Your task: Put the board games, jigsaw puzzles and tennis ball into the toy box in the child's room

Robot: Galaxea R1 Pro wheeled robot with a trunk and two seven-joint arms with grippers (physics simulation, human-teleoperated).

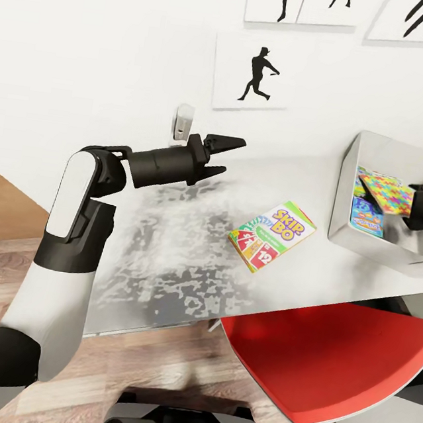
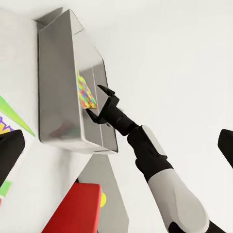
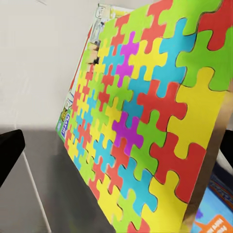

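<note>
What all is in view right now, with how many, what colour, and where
Skip-Bo game box: one, green with red and yellow, flat on the table beside the bin.
Toy bin: one, light grey, on the table at the right.
Puzzle board: one, multicolour, tilted inside the bin at the right gripper.
Blue game box: one, inside the bin under the puzzle.
Table: one, pale grey-white top.
Chair: one, red, in front of the table.
Pictures: several, black figures on white, on the wall.
White wall fitting: one, behind the table.
Left gripper: black, jaws open, above the table, holding nothing.
Right gripper: black, at the puzzle's edge over the bin; jaw state unclear.
</note>
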